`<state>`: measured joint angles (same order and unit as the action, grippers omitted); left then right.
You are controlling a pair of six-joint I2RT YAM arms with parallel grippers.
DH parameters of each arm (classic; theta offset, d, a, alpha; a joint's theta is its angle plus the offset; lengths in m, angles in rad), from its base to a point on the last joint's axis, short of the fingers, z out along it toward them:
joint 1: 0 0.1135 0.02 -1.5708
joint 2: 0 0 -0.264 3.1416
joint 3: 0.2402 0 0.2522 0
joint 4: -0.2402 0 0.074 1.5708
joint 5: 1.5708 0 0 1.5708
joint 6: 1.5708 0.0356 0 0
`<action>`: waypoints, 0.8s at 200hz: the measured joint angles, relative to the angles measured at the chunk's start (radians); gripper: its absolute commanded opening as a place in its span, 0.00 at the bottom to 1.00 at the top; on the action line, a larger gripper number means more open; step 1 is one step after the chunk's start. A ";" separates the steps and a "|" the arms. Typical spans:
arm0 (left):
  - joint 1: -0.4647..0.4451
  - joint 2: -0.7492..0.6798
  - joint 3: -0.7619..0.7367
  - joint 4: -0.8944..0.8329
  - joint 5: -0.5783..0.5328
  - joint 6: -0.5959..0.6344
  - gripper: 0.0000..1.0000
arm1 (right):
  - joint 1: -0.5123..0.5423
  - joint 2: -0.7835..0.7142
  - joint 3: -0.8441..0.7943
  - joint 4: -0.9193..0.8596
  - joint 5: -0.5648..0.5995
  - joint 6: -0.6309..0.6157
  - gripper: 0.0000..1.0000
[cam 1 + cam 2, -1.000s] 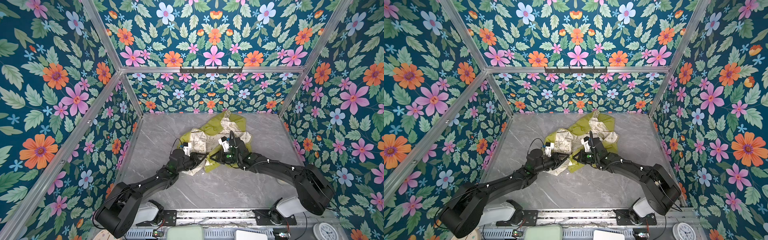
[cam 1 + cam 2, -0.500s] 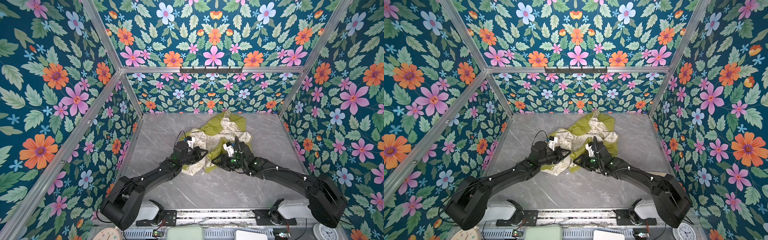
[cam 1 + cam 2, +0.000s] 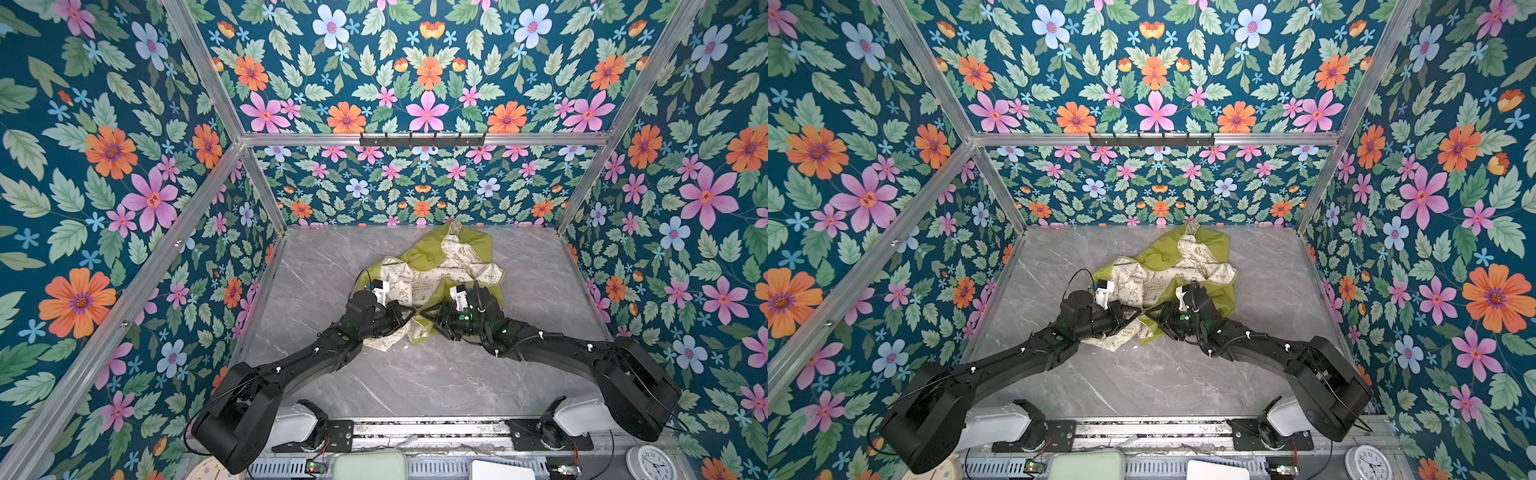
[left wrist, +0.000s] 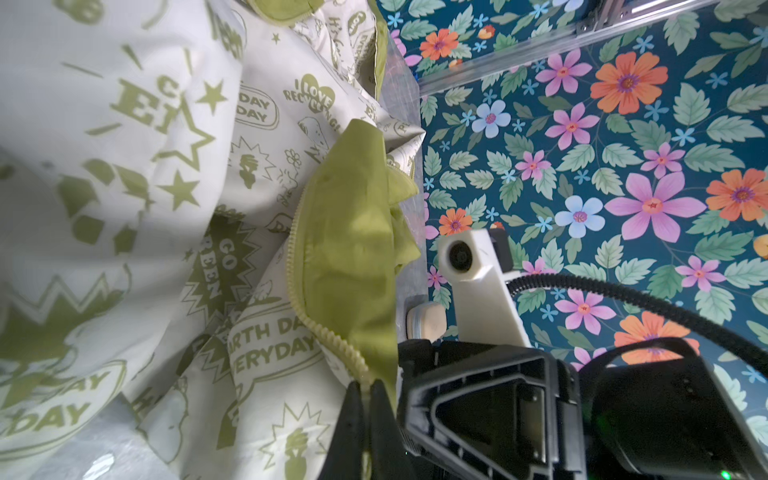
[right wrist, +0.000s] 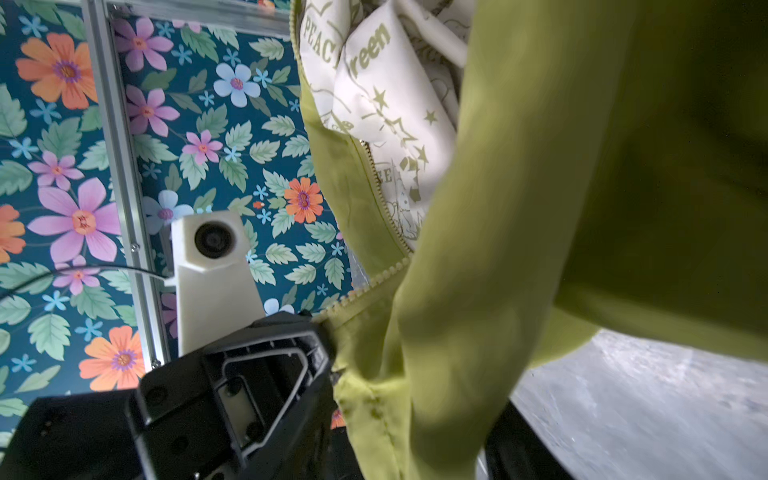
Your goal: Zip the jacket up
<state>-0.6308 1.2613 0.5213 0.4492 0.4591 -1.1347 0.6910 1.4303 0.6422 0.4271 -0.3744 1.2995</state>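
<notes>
jacket [image 3: 432,251] on table [image 3: 332,270], rear centre | left hand [image 3: 409,316]; right hand [image 3: 430,318] at its near edge

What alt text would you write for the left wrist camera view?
The left gripper is shut on the pale zipper edge of the jacket. Cream lining printed with green slogans spreads beside it; the right gripper and flowered wall lie beyond.

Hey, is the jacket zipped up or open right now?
Open. The jacket lies crumpled with lining exposed, and its zipper row runs alone, unjoined to another.
</notes>
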 measured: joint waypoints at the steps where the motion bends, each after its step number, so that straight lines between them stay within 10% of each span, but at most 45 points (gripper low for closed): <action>1: -0.001 0.000 -0.002 0.002 -0.001 -0.002 0.00 | 0.000 0.001 -0.001 0.002 0.001 0.002 0.58; 76: -0.142 0.046 0.024 0.097 -0.100 -0.075 0.00 | -0.004 0.004 -0.037 0.124 0.072 0.132 0.56; 112: -0.188 0.076 0.031 0.100 -0.134 -0.089 0.04 | -0.015 -0.003 -0.037 0.103 0.076 0.149 0.39; 160: -0.193 -0.005 0.010 0.065 -0.183 -0.091 0.48 | -0.034 -0.050 -0.075 0.046 0.087 0.155 0.13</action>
<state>-0.8234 1.2560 0.5308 0.5144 0.2760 -1.2259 0.6567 1.3808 0.5671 0.4728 -0.2878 1.4544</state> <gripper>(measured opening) 0.443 0.190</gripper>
